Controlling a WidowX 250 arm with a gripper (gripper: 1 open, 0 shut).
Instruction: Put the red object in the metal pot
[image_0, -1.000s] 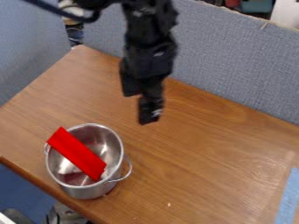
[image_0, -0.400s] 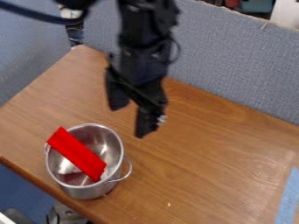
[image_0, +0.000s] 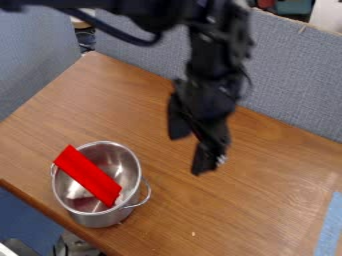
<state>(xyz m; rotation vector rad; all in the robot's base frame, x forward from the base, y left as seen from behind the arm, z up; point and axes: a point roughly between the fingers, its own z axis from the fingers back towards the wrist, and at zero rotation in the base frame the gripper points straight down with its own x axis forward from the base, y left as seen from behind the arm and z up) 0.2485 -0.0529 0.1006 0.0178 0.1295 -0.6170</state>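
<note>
The red object (image_0: 87, 172), a flat bright red block, lies slanted across the metal pot (image_0: 130, 202), one end sticking up over the left rim and the other down inside. The shiny pot stands near the table's front left corner. My gripper (image_0: 195, 142) hangs open above the table's middle, well to the right of the pot and higher than it, with nothing between its dark fingers (image_0: 207, 158).
The wooden table (image_0: 267, 200) runs right and back from the pot. A blue-grey partition wall (image_0: 287, 75) stands behind it. The table's front edge drops off just below the pot, and its left edge is close by.
The arm has swung to the right and away from the pot, fingers staying open. The red block and the pot have not moved.
</note>
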